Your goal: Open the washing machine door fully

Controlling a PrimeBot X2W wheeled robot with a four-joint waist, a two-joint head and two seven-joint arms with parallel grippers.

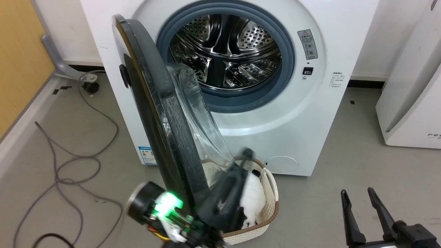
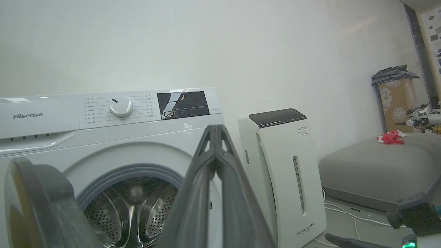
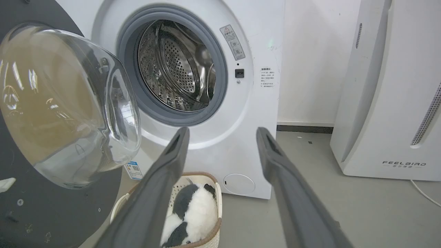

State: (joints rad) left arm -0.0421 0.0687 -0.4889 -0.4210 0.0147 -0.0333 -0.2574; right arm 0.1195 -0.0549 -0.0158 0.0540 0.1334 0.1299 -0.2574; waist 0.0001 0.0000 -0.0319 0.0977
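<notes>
The washing machine door point(image 1: 162, 113) stands swung out from the white machine point(image 1: 293, 131), edge-on to my head, its black rim towards me and the clear glass bowl point(image 3: 65, 103) facing right. The steel drum point(image 1: 227, 51) is exposed. My left gripper point(image 1: 245, 154) is shut and blurred, low on the inner side of the door beside the bottom of the bowl; whether it touches is unclear. In the left wrist view its fingers point(image 2: 216, 128) are pressed together, holding nothing, with the door point(image 2: 38, 203) at lower left. My right gripper point(image 1: 357, 191) hangs open and empty at lower right, apart from the door, its fingers point(image 3: 223, 131) spread.
A cream basket point(image 1: 267, 206) with a black-and-white plush stands on the floor under the door's free edge. Grey cables point(image 1: 69, 162) loop across the floor at left. A white air purifier point(image 1: 413, 103) stands right of the machine, with grey floor between them.
</notes>
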